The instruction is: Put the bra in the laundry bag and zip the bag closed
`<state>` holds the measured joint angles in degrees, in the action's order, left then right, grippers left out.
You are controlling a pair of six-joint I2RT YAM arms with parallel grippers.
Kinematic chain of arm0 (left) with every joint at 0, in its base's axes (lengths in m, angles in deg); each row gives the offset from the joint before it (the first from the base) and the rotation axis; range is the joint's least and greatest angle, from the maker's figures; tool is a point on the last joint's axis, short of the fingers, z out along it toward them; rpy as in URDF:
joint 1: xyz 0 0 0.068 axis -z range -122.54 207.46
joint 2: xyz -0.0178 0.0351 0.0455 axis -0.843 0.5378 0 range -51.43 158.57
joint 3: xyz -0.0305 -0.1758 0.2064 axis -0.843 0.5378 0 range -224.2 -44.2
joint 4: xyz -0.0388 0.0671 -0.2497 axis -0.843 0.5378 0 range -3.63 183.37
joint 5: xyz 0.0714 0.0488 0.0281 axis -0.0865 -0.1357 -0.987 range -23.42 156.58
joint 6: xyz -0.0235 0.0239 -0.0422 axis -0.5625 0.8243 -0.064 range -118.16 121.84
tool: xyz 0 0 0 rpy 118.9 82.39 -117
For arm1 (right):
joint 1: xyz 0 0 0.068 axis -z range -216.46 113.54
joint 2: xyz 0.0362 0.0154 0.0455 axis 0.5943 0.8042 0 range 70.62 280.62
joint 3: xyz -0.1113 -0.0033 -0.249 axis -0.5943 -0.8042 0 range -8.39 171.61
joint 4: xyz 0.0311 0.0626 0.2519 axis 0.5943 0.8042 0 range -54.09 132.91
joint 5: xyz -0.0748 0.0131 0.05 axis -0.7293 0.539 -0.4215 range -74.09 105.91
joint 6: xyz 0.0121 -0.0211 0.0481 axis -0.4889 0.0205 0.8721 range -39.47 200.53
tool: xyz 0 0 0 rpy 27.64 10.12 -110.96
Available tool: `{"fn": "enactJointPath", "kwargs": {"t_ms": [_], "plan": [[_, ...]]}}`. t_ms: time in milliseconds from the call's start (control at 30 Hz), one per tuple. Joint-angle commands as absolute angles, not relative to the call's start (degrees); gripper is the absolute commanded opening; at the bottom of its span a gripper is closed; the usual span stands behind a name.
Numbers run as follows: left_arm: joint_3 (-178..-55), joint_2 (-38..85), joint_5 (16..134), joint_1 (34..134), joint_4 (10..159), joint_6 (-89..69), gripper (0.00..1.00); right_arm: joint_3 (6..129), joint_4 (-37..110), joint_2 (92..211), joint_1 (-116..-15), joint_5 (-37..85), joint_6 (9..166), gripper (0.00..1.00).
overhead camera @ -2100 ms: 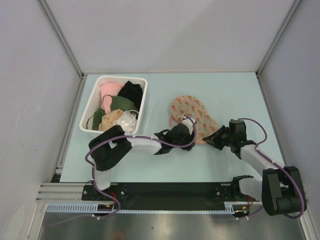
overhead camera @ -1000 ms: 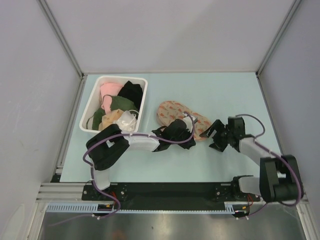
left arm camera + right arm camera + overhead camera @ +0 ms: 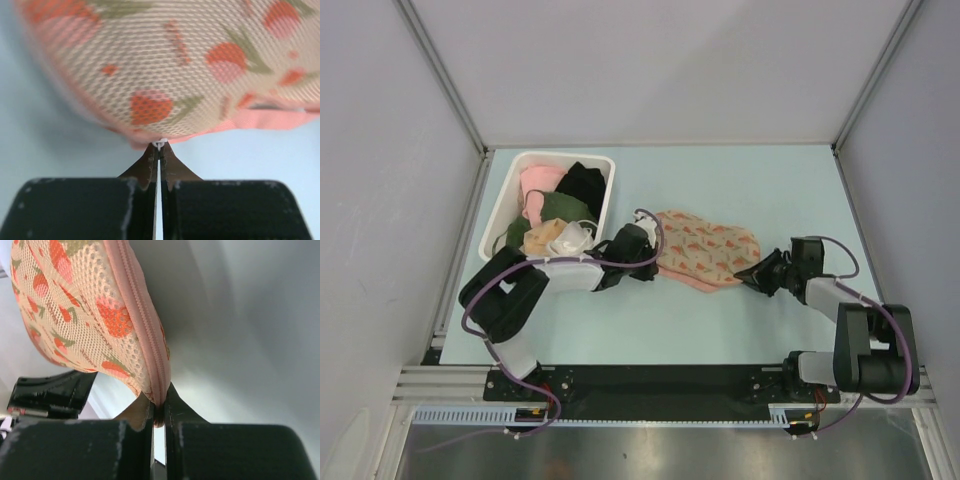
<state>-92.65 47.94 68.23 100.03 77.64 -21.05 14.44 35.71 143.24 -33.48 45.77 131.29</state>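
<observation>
Left gripper [image 3: 159, 148]: my jaws are pressed together with only a hairline slit between them. The tips nip a small white tab [image 3: 161, 142] at the pink edge of the bag [image 3: 705, 250].
Right gripper [image 3: 159, 412]: my jaws are clamped on the bag's pink zipper [image 3: 145, 330], at the end opposite my left gripper.
Bag: it lies on the table [image 3: 750, 180], patterned side up, stretched between my two grippers. My left gripper is at its left end and my right at its right end. Along the stretch my right wrist camera shows, the zipper teeth meet.
Bra: I cannot make it out in any view, so I cannot tell where it is.
Bin [image 3: 565, 156]: white, on the table to the left of the bag and apart from it. It holds pink, green and black garments, and my left arm passes just beside its near right corner.
</observation>
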Motion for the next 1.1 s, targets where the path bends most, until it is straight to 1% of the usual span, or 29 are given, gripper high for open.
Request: {"fn": "enactJointPath", "kwargs": {"t_ms": [0, 33, 67, 100, 133, 167, 200, 233, 267, 300, 333, 400, 500, 567, 633, 700, 733, 800, 900, 1000, 1067], "plan": [[-94.4, 44.5, 70.6, 104.6, 79.3, -18.5, 0.0, 25.0, 40.1, 149.4, -33.2, 44.0, 123.3, 0.0], [-95.8, 44.6, 71.6, 106.6, 79.3, -19.3, 0.0, 27.6, 41.2, 150.9, -33.7, 43.5, 122.4, 0.0], [-96.4, 44.7, 72.3, 107.5, 79.1, -19.9, 0.0, 30.2, 42.8, 154.6, -34.0, 42.8, 120.1, 0.03], [-97.0, 44.9, 73.0, 108.3, 78.7, -20.7, 0.0, 32.6, 46.6, 156.2, -34.4, 40.7, 119.1, 0.09], [-97.5, 45.1, 74.4, 109.0, 77.9, -22.2, 0.0, 37.5, 48.2, 158.0, -34.9, 40.0, 118.2, 0.18], [-98.4, 45.1, 74.7, 110.3, 77.5, -22.9, 0.0, 39.1, 49.4, 159.5, -35.0, 39.6, 117.7, 0.44], [-98.9, 44.9, 75.1, 110.7, 77.2, -23.6, 0.0, 40.5, 51.7, 159.6, -35.0, 38.7, 116.7, 0.58], [-99.5, 44.7, 75.4, 111.3, 76.7, -25.0, 0.0, 41.7, 53.0, 159.0, -35.4, 38.4, 115.7, 0.69], [-99.7, 44.6, 75.6, 111.4, 76.3, -25.6, 0.0, 42.2, 54.9, 158.2, -35.8, 37.7, 114.9, 0.88], [-99.8, 44.5, 76.2, 111.4, 75.7, -26.5, 0.0, 42.4, 58.7, 154.0, -36.3, 34.6, 113.8, 0.95], [-100.4, 44.5, 76.1, 111.4, 75.7, -26.6, 0.0, 40.8, 59.9, 151.2, -37.2, 32.3, 113.9, 1.0], [-100.9, 44.5, 76.6, 111.5, 75.6, -26.8, 0.0, 37.9, 61.5, 141.3, -39.3, 28.6, 115.6, 1.0], [-102.0, 45.2, 77.2, 112.1, 75.8, -26.7, 0.0, 31.4, 63.7, 130.4, -38.8, 29.9, 119.7, 1.0], [-102.5, 45.9, 77.6, 112.7, 75.8, -26.8, 0.0, 28.5, 65.0, 126.6, -39.1, 30.9, 122.8, 1.0], [-102.9, 46.5, 77.6, 113.6, 75.8, -26.9, 0.0, 26.6, 62.6, 121.7, -40.2, 34.8, 128.5, 0.98], [-103.3, 46.7, 77.2, 114.2, 75.8, -27.1, 0.0, 23.3, 56.2, 119.9, -43.5, 37.2, 133.5, 0.95], [-103.5, 46.8, 77.2, 114.8, 75.7, -27.2, 0.0, 22.3, 54.0, 119.8, -44.8, 37.1, 137.6, 0.91], [-104.0, 47.2, 76.9, 115.4, 75.8, -27.3, 0.0, 21.1, 50.1, 121.2, -49.1, 35.3, 139.7, 0.88], [-104.5, 47.3, 76.6, 116.2, 76.2, -27.1, 0.0, 19.1, 45.7, 124.9, -52.4, 33.5, 144.1, 0.69], [-104.1, 46.9, 76.4, 117.2, 76.3, -27.0, 0.0, 17.0, 39.5, 127.1, -54.0, 32.3, 147.3, 0.64], [-103.6, 46.8, 76.3, 117.5, 76.3, -27.1, 0.0, 17.2, 37.7, 129.6, -55.0, 32.3, 147.3, 0.56]]}}
